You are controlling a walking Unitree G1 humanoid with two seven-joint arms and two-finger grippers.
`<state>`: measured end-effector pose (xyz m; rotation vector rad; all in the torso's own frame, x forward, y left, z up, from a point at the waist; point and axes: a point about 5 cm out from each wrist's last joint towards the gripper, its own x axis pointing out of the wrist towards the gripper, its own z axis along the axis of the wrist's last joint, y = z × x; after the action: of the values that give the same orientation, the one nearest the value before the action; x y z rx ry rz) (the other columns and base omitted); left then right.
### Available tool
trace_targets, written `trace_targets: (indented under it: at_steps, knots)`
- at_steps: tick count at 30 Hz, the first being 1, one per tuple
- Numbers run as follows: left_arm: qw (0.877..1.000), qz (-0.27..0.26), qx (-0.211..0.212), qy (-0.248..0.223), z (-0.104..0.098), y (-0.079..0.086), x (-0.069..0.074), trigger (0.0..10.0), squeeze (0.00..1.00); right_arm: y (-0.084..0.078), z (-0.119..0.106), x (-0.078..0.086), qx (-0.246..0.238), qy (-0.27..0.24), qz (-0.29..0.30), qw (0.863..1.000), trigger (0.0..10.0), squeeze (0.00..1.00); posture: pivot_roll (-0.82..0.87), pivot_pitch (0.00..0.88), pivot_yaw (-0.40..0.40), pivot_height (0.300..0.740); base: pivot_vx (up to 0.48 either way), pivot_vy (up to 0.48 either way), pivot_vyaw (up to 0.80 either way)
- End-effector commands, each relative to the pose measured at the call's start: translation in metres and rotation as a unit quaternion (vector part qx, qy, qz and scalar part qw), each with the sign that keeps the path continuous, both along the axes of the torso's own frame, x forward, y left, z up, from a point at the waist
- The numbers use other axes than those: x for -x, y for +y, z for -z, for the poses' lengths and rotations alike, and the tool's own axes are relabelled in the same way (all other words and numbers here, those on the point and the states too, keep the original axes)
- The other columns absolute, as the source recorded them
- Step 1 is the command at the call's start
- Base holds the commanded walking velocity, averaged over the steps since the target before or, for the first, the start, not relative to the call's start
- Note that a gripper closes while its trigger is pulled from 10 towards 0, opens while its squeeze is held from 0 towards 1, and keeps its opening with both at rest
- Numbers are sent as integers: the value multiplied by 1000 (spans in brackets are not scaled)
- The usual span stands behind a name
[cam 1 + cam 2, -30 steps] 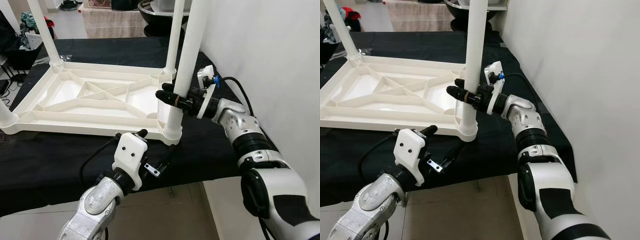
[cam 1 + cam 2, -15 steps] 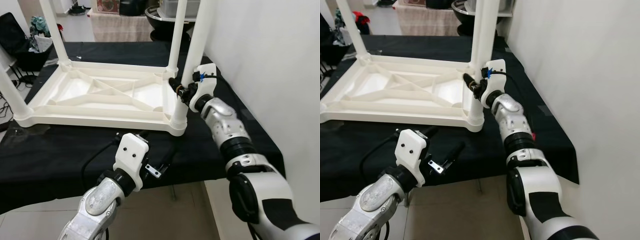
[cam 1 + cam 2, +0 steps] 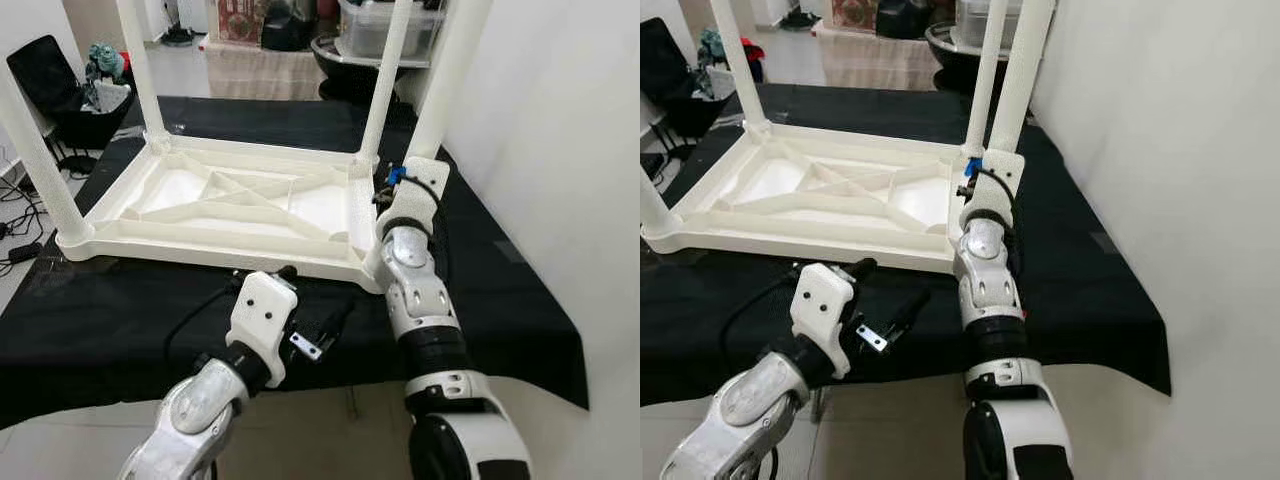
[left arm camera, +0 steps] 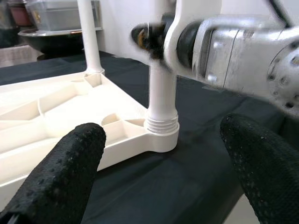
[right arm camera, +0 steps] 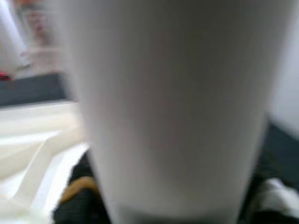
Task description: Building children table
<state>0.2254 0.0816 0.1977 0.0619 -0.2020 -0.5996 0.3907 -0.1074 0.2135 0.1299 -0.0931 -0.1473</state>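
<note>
Jaws: left gripper (image 4: 159, 172) spread wide, holding nothing; right gripper (image 3: 383, 197) pressed to the near-right leg (image 3: 440, 90) — grip state cannot be told. Upturned white table top (image 3: 190, 240) lies on the black cloth (image 3: 120, 320), at 12 o'clock. Judgement: seat leg square in its threaded socket (image 4: 161, 125) — turn without tilting.

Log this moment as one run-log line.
stage: leg fitting | right gripper: at near-right table leg, grip unclear | left gripper: open, hovering at cloth edge | tabletop: upside down on black cloth

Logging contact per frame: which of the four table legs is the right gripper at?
The near-right leg, at the tabletop corner closest to the wall; the right gripper is against it.
</note>
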Motion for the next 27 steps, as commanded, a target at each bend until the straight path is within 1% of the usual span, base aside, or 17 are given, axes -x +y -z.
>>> trace_targets:
  at_steps: [1,2,3,4,5,9,10,11,12,13,14,15,16,19,20,24,27]
  knots:
    - [1000,-1,-1,6,4,0,1,10000,0,-4,5,-3,-12,0,-27,1000,10000,1000,114,106,-89,740,0,0,0]
    - [1000,-1,-1,7,5,0,0,10000,0,-10,-1,-7,15,-20,-50,998,10000,1000,109,108,-88,740,0,0,0]
    - [1000,-1,0,7,5,-1,0,10000,0,-12,-3,-10,22,-22,-95,995,10000,949,108,107,-90,740,0,0,0]
    - [1000,-1,0,7,5,-1,-1,10000,0,-18,-5,-12,45,-24,-122,991,10000,0,109,107,-88,740,0,0,0]
    - [1000,-1,0,7,5,-1,-1,10000,0,-21,-6,-13,58,-24,-139,988,10000,0,109,107,-88,740,0,0,0]
    - [1000,-1,1,7,5,-2,-1,10000,0,-22,-7,-12,56,-21,-164,985,10000,0,106,107,-88,740,0,0,0]
    - [1000,-2,1,7,6,-1,-1,10000,0,-24,-11,-11,41,-17,-230,972,10000,0,104,108,-87,740,0,0,0]
    - [1000,-3,2,8,6,-1,-1,10000,0,-25,-15,-8,30,-17,-306,951,10000,0,106,109,-88,740,0,0,0]
    - [1000,-3,2,8,6,-1,-1,10000,0,-25,-15,-8,30,-17,-306,951,10000,0,106,109,-88,740,0,0,0]
    - [1000,-3,1,7,6,-2,-2,10000,0,-28,-21,-3,20,-25,-378,925,10000,0,106,109,-90,740,0,0,0]
    - [1000,-3,1,7,6,-2,-2,10000,0,-28,-21,-3,20,-25,-378,925,10000,0,106,109,-90,740,0,0,0]
    - [1000,-3,0,7,6,-1,-2,10000,0,-31,-27,2,13,-34,-446,894,10000,0,108,110,-91,740,0,0,0]
    - [1000,-3,0,7,6,-1,-2,10000,0,-31,-27,2,13,-34,-446,894,10000,0,108,110,-91,740,0,0,0]
    - [1000,-4,2,6,6,-1,-2,10000,0,-33,-37,11,7,-56,-570,820,10000,0,109,110,-93,740,0,0,0]
    - [1000,-4,2,6,5,-1,-2,10000,0,-31,-37,10,13,-56,-590,806,10000,0,113,110,-93,740,0,0,0]
    - [1000,-4,2,4,4,-2,-2,10000,0,-23,-36,9,20,-53,-623,780,10000,0,120,116,-92,740,0,0,0]
    - [1000,-4,2,2,3,-2,-1,10000,0,-10,-33,7,38,-47,-629,775,9608,0,124,114,-99,740,0,0,0]
